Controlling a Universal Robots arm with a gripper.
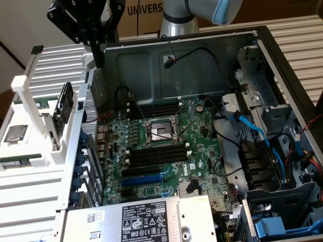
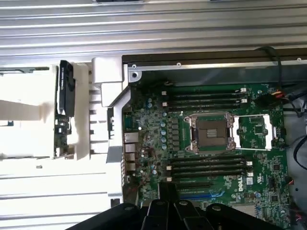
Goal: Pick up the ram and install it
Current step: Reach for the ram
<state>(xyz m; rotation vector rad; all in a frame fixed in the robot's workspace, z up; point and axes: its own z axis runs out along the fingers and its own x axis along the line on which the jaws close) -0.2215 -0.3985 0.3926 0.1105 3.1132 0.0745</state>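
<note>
Overhead, one closed claw (image 1: 99, 62) hangs near one ram (image 1: 64, 107) in one rack (image 1: 30, 103).

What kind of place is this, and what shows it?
Probably a robotics lab bench for computer assembly: an open computer case with its motherboard exposed, a white parts rack beside it, and a robot arm above.

The motherboard (image 1: 202, 146) carries one CPU socket (image 1: 159, 132), two banks of black memory slots (image 1: 154, 155) at the socket's twelve and six o'clock, and one blue expansion slot (image 1: 144, 177).
</note>
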